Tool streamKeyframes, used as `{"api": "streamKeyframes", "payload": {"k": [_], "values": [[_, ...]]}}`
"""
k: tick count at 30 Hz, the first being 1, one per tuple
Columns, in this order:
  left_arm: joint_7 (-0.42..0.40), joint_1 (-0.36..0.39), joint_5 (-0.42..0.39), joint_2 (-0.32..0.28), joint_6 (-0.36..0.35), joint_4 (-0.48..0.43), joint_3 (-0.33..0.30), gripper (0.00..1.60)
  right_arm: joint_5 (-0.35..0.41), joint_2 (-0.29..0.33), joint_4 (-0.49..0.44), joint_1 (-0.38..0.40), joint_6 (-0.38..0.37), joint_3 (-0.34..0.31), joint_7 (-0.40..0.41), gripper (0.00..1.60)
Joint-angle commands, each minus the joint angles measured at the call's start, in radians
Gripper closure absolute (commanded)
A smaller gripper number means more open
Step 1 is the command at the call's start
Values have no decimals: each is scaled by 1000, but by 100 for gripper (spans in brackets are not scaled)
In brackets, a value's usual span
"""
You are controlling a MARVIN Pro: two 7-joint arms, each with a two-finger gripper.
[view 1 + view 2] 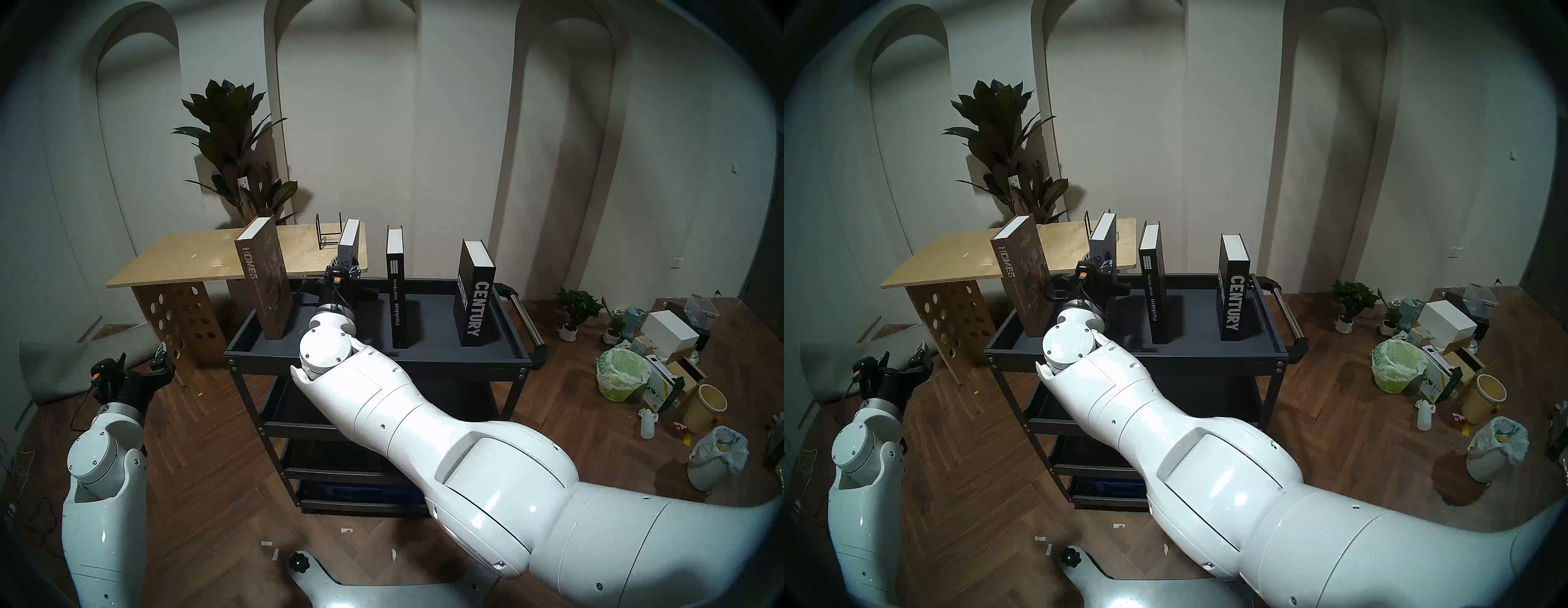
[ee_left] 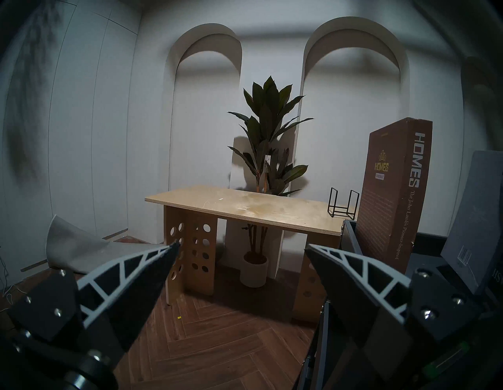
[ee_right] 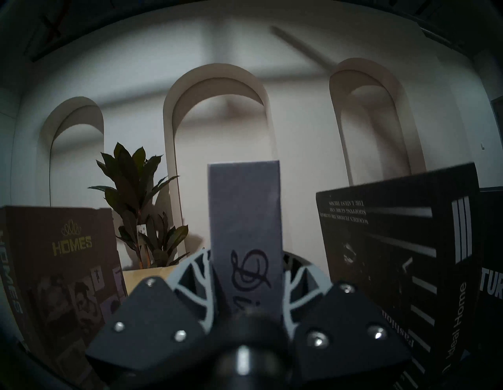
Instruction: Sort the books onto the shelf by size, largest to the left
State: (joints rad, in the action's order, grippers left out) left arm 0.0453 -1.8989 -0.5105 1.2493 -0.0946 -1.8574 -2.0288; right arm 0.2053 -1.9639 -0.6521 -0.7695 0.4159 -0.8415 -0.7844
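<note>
Grey book (image 3: 245,239) is gripped upright by the right pincer (image 3: 246,288) over the shelf (image 1: 428,361).
Left pincer (image 2: 242,253) is held wide open and empty, beside the HOMES book (image 2: 394,196).

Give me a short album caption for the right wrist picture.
Right gripper fingers clamped on the grey book, between the brown HOMES book and the black Fashion Ideal Home book.

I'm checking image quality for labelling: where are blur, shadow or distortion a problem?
Right wrist: dim, the gripper base blurred, the grey hardcover book it clamps sharper. Left wrist: the left wall smeared. Head views: fisheye bends the arched wall niches; the cart's dark grey top tray lies in shadow.
</note>
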Motion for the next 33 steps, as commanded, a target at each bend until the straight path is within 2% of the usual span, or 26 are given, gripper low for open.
{"api": "streamKeyframes", "payload": {"k": [1,11,18,19,20,23,24,33], "values": [[-4,16,5,-9,4,-26,9,0,-25,-20,-100,35,53,5,-31,160],[-14,17,12,-9,6,-47,45,0,-54,0,-234,80,107,-8,-89,160],[-21,15,20,-7,7,-62,72,0,-69,14,-300,130,135,-46,-123,160],[-22,15,22,-6,7,-65,77,0,-72,22,-335,129,135,-52,-128,160],[-23,15,23,-6,8,-68,81,0,-75,20,-322,146,140,-59,-131,160],[-27,14,27,-5,8,-78,94,0,-77,36,-393,154,140,-78,-144,160],[-28,14,29,-5,9,-82,98,0,-80,35,-368,170,143,-87,-150,160],[-36,9,43,-1,12,-120,137,0,-81,85,-489,206,111,-158,-185,160]]}}
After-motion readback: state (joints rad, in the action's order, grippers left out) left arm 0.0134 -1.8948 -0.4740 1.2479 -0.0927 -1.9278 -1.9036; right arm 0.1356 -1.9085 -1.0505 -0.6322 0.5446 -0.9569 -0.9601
